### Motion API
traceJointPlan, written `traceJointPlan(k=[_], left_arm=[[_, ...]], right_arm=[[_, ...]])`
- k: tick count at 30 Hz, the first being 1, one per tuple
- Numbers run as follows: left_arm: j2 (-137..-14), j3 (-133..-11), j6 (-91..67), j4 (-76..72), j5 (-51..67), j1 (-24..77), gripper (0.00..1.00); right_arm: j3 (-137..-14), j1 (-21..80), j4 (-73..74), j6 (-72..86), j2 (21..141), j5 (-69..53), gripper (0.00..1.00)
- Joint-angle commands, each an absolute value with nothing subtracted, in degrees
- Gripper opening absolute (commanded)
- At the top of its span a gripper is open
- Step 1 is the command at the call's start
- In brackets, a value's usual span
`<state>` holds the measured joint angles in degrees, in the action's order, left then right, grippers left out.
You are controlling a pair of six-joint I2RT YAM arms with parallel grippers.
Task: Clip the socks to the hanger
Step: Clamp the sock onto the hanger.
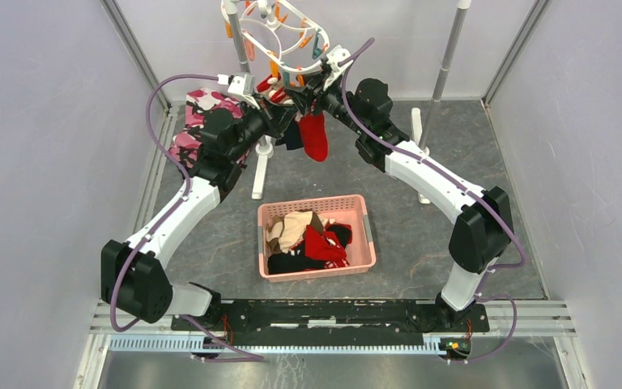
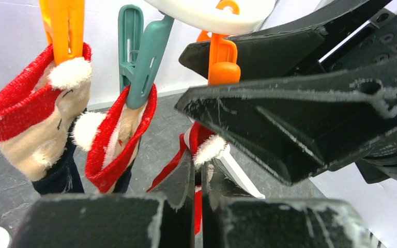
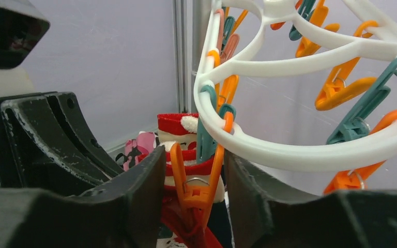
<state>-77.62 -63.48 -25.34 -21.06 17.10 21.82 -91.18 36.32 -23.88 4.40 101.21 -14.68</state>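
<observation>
Nearest me on the dark counter [image 1: 421, 243] sits the pink basket [image 1: 262, 243], and the loose socks [image 1: 308, 239] lie heaped inside it, beige, red and black. Both my arms reach past it toward the top of the overhead view.

My left hand [image 2: 196, 175] is pinched together on the red sock [image 2: 171, 166]. Red fabric shows in the thin slit between the fingers, with the sock's white fluff just above them. Overhead, that sock hangs straight down below the hanger.

My right hand [image 3: 194, 155] stands apart, one finger on each side of the orange clip [image 3: 196, 191]. I cannot tell whether the fingers touch it. Red fabric sits just under the clip's tip; whether the clip bites it, I cannot tell either.

At the left of the left wrist view, two socks are already up. The red and beige sock [image 2: 31, 119] hangs from the second orange clip [image 2: 64, 26]. Beside it, the red-cuffed sock [image 2: 116, 150] hangs from the teal clip [image 2: 144, 57].

Above it all is the white hanger [image 3: 289, 155], its ring crossing the right of my right wrist view with orange and teal clips dangling.

Farther back, the pink camouflage cloth [image 1: 202, 109] lies at upper left, and the grey rack pole [image 1: 445, 57] rises at upper right.
</observation>
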Motion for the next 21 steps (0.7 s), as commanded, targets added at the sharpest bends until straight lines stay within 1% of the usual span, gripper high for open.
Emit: traceJointPlan(k=[1,8,12,15,19,20,21], left_arm=[[-77.41,-66.48,-27.51,-22.76,18.20,21.30,0.02],[-78.08,-66.45,-27.60,-22.76,17.50,20.95,0.02],[-78.22,-66.14,-27.52,-22.67,16.55,20.67,0.04],[-78.29,-65.92,-27.51,-22.60,16.01,20.47,0.07],[-78.57,-65.92,-27.51,-22.51,15.83,20.32,0.10],[-78.53,-65.87,-27.51,-22.42,15.77,20.31,0.12],[-78.37,-65.73,-27.59,-22.36,15.51,20.28,0.18]], right_arm=[[-92.72,36.33,-24.09,3.65,98.45,-15.96,0.55],[-87.72,36.35,-25.22,2.94,94.32,-15.31,0.77],[-81.67,36.35,-25.58,0.99,89.57,-13.97,0.87],[-76.99,36.38,-25.03,-1.60,85.45,-12.72,0.91],[-71.77,35.87,-24.52,-3.27,80.94,-12.53,0.93],[-70.47,35.91,-24.79,-3.91,79.88,-12.33,0.95],[-69.49,35.91,-25.23,-4.03,78.95,-12.40,0.95]])
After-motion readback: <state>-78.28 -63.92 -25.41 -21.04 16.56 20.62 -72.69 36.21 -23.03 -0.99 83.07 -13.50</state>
